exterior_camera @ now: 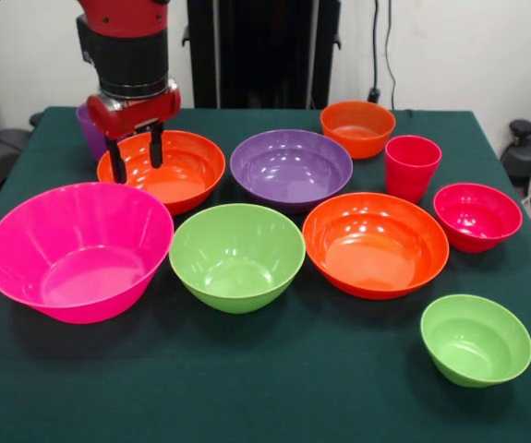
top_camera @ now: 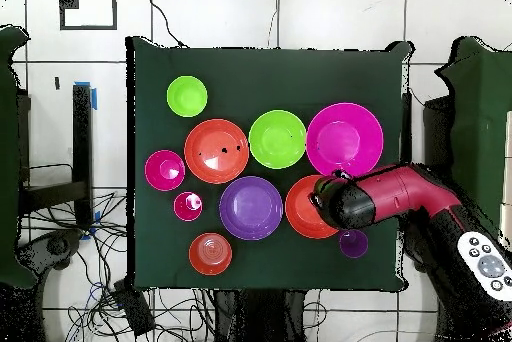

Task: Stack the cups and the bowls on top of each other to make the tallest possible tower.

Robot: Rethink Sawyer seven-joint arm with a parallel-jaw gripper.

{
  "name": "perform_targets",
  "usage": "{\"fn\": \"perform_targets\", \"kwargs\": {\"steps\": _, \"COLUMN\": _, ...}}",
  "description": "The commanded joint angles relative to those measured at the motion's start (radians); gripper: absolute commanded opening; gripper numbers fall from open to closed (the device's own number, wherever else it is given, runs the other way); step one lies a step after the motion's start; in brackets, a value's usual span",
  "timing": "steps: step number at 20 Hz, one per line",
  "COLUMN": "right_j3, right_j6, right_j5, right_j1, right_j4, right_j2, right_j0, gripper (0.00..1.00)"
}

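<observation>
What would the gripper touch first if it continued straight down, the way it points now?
Most likely the orange bowl directly beneath it. The gripper has its fingers open over that bowl's near rim, one seemingly outside, one inside, so the rim probably comes first; exact depth is unclear.

The arm [exterior_camera: 126,46] is glossy red with a black band, its claw [exterior_camera: 136,157] red-bodied with black fingers.
</observation>
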Motion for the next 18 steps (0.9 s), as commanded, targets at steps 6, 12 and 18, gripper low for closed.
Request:
{"fn": "perform_targets", "kwargs": {"steps": 6, "right_j3": -0.125, "right_j6": -0.31, "right_j5": -0.053, "right_j1": 0.074, "right_j4": -0.119, "right_j2": -0.01, "right_j0": 0.027, "gripper": 1.0}}
{"fn": "perform_targets", "kwargs": {"steps": 12, "right_j3": -0.148, "right_j6": -0.332, "right_j5": -0.049, "right_j1": 0.101, "right_j4": -0.119, "right_j2": -0.006, "right_j0": 0.026, "gripper": 1.0}}
{"fn": "perform_targets", "kwargs": {"steps": 18, "right_j3": -0.142, "right_j6": -0.343, "right_j5": -0.069, "right_j1": 0.137, "right_j4": -0.113, "right_j2": -0.006, "right_j0": -0.004, "gripper": 1.0}}
